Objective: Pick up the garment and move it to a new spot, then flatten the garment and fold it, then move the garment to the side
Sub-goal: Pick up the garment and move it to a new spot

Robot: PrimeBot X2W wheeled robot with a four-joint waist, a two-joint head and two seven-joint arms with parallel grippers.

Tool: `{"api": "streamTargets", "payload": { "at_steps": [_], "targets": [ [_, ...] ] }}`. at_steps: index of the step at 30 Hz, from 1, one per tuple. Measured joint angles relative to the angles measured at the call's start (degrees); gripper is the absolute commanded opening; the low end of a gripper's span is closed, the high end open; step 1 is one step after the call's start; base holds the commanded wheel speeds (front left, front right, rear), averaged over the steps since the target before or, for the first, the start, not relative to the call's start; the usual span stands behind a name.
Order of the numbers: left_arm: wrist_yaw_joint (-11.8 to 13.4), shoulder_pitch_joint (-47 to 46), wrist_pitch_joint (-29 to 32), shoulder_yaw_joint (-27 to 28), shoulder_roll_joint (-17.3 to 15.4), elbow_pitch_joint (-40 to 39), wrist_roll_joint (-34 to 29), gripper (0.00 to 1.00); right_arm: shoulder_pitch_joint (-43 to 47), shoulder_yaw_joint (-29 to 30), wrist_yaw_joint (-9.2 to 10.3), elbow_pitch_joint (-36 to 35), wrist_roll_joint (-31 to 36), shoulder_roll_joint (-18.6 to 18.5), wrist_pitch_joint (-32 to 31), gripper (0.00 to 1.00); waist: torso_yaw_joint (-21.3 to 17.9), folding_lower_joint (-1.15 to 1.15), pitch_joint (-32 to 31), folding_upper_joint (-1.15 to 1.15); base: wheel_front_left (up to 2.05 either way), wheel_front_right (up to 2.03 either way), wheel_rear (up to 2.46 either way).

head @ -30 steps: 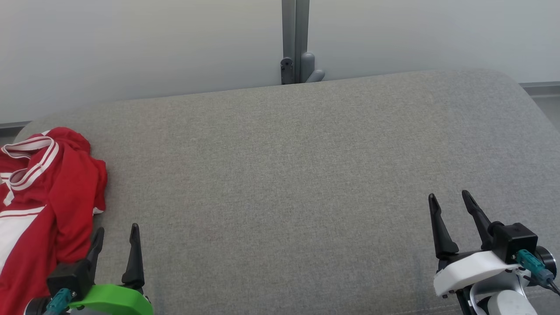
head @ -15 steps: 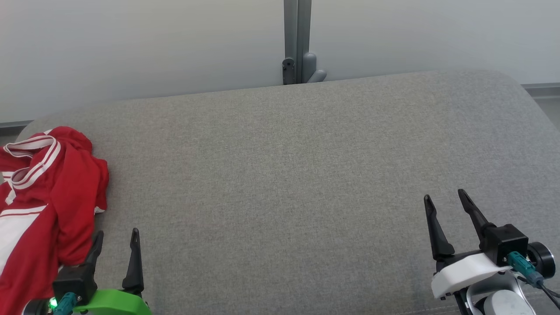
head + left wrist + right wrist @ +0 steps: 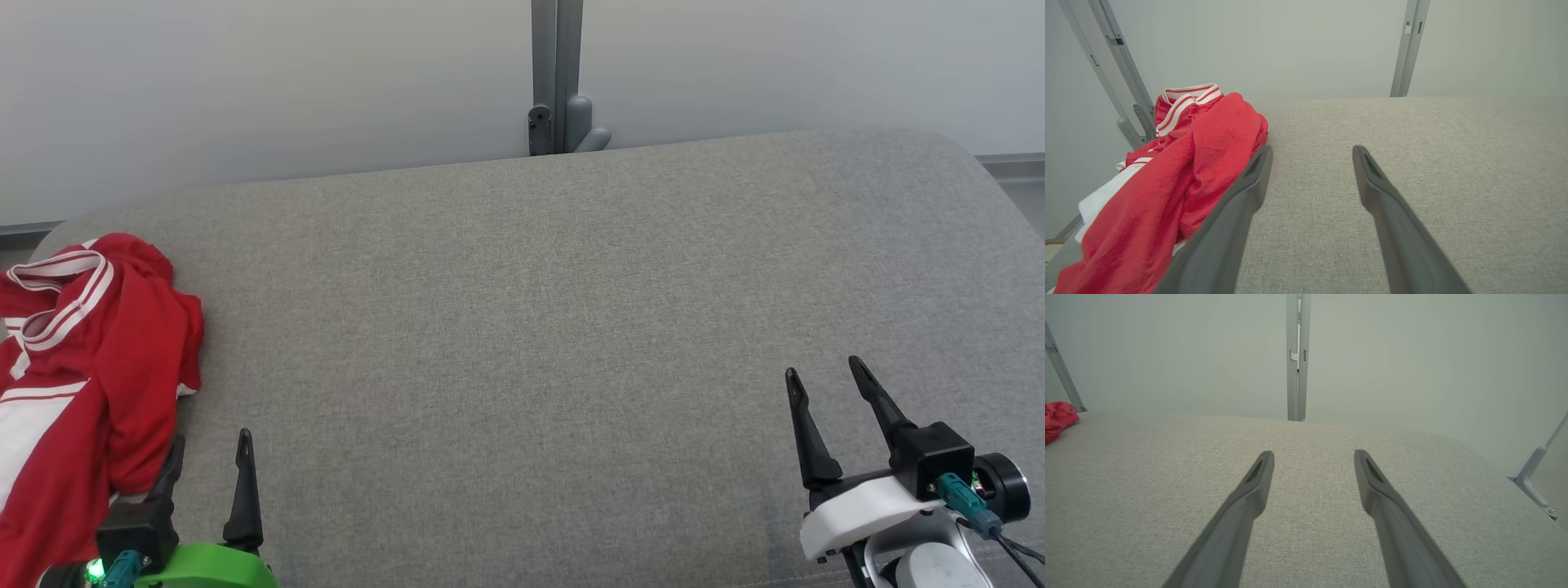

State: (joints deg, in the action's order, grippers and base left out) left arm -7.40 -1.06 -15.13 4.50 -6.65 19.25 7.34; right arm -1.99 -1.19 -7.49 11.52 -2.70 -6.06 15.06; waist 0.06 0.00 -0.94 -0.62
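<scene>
Reach is settled by side: the crumpled red-and-white garment [image 3: 90,367] is heaped at the left edge of the grey fabric-covered surface [image 3: 531,327], just left of the left gripper [image 3: 211,438] (its outer finger is seen against the cloth). Both grippers are spread wide and empty, the right gripper [image 3: 823,367] well apart from the heap, so the left one is judged the nearer.

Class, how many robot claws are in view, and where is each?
2. The left claw is at the lower left, beside the red garment; the right claw is at the lower right.
</scene>
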Motion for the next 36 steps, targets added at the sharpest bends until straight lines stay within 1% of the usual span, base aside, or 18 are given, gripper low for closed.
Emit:
{"api": "streamTargets", "payload": {
  "at_steps": [14,21,28,36],
  "targets": [
    [-0.1,-0.1,0.0,-0.2,-0.3,0.7,0.4,1.00,0.0,0.3,0.00,0.2,0.0,0.2,0.0,1.00,0.0,0.00,-0.1,0.00,0.00,0.00,0.00],
    [-0.1,-0.4,0.0,-0.9,-0.3,0.9,0.5,1.00,0.2,0.6,0.00,0.2,-0.1,0.3,0.0,1.00,1.0,0.00,-0.2,0.00,0.00,0.00,0.00],
    [-0.1,-0.6,0.0,-1.1,-0.4,1.0,0.5,1.00,0.8,0.2,0.00,0.5,-0.2,0.4,0.0,1.00,4.5,0.00,-0.5,0.00,0.00,0.00,0.00],
    [-0.1,0.3,0.0,0.4,-1.1,1.1,0.5,1.00,0.7,-1.2,-0.01,0.7,-0.4,0.6,0.0,1.00,11.0,0.00,-0.9,0.00,0.00,0.00,0.00]
  ]
}}
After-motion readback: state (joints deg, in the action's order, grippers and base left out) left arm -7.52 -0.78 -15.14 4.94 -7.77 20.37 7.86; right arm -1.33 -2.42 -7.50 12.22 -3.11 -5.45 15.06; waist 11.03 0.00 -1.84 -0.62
